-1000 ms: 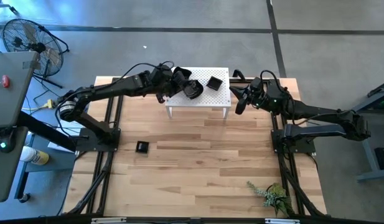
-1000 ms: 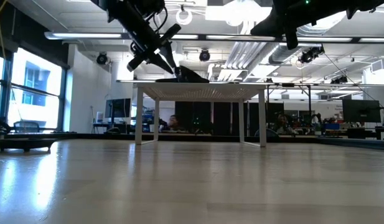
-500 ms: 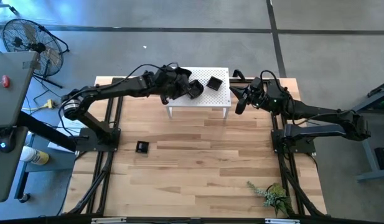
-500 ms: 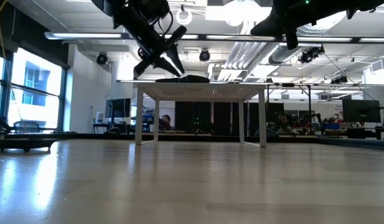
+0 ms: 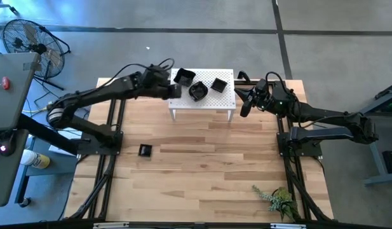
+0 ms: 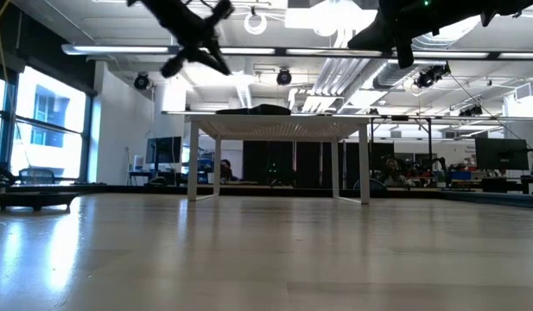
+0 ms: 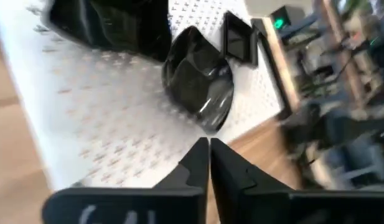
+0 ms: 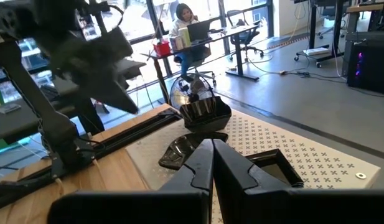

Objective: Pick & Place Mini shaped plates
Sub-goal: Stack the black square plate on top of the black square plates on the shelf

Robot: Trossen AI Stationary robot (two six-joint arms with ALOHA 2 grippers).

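Hovering beside white stand (image 5: 202, 89), left gripper (image 5: 173, 90) had fingers clenched, empty. Three mini plates (image 5: 197, 91) sat on stand; one plate (image 5: 145, 150) lay on table (image 5: 208, 172). Right gripper (image 5: 243, 105) clenched, waiting near stand. Likely between placements; next move needs reach to table plate.

In the left wrist view we find the large black dish (image 7: 111, 25) cut off by the picture's edge, so its outline is unknown. The right part of that view is smeared by motion; we can still read the wavy-edged dish's (image 7: 201, 78) rim. In the low view the dishes on the white perforated stand (image 6: 279, 125) merge into one dark sliver (image 6: 262, 110), and we cannot count them.
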